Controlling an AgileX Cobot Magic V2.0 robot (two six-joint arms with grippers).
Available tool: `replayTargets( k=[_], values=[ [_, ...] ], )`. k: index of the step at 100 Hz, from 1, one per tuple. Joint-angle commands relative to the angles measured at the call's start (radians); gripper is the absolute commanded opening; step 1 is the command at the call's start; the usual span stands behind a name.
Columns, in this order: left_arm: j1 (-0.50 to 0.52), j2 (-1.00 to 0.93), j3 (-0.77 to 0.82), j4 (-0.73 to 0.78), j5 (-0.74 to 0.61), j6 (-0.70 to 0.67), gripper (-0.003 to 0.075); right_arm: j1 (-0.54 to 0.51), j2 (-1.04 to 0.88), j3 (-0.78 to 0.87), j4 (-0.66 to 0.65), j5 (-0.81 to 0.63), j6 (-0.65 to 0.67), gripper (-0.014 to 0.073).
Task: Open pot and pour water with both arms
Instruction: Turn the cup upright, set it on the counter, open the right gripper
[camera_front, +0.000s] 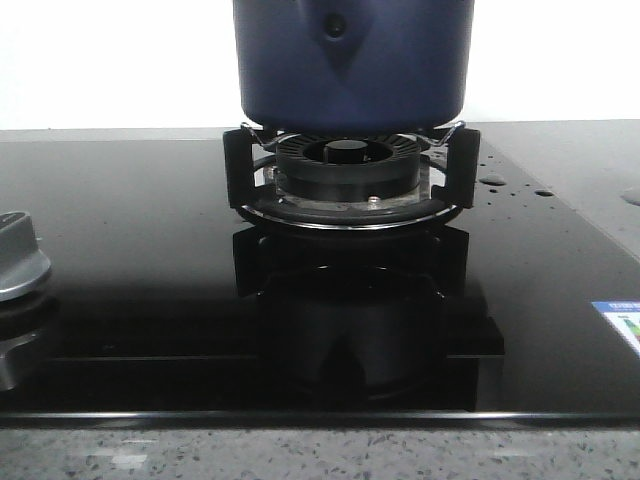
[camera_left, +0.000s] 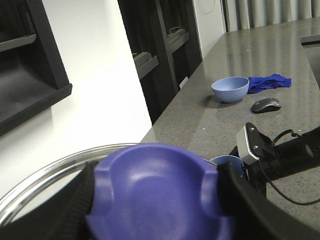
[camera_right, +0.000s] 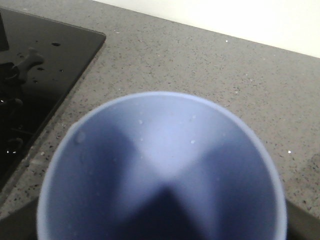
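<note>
The bench (camera_right: 210, 65) is being taken up largely by a black glass hob (camera_front: 150, 260). The pot (camera_front: 352, 62) is being carried on the burner stand (camera_front: 350, 185) at the hob's middle. A blue knob (camera_left: 160, 192), rimmed by a steel lid edge (camera_left: 45, 172), is being clasped by the left gripper (camera_left: 160, 200). A blue cup (camera_right: 162, 170) is being seen close up before the right gripper; its grip cannot be told.
</note>
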Motion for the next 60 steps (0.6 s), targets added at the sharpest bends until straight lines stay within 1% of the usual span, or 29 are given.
replayTargets(
  k=[1, 7, 26, 33, 40, 47, 60],
  values=[
    [-0.001, -0.019, -0.035, -0.095, -0.018, -0.011, 0.0291, -0.01, -0.018, -0.024, 0.026, -0.059, 0.001, 0.0244],
    [-0.001, -0.019, -0.035, -0.095, -0.012, -0.012, 0.0291, -0.01, -0.018, -0.024, 0.026, -0.065, 0.001, 0.0294],
    [-0.001, -0.019, -0.035, -0.095, -0.012, -0.015, 0.0291, -0.01, -0.018, -0.024, 0.026, -0.077, 0.001, 0.0502],
    [-0.001, -0.019, -0.035, -0.095, -0.012, -0.015, 0.0291, -0.01, -0.018, -0.024, 0.026, -0.088, 0.001, 0.0559],
    [-0.001, -0.019, -0.035, -0.095, -0.012, -0.015, 0.0291, -0.01, -0.02, -0.024, 0.028, -0.096, 0.001, 0.0598],
    [-0.001, -0.019, -0.035, -0.095, -0.012, -0.015, 0.0291, -0.01, -0.024, -0.024, 0.046, -0.103, 0.001, 0.0621],
    [-0.02, -0.019, -0.035, -0.095, -0.012, -0.015, 0.0291, -0.01, -0.058, -0.024, 0.068, -0.105, 0.001, 0.0622]
  ],
)
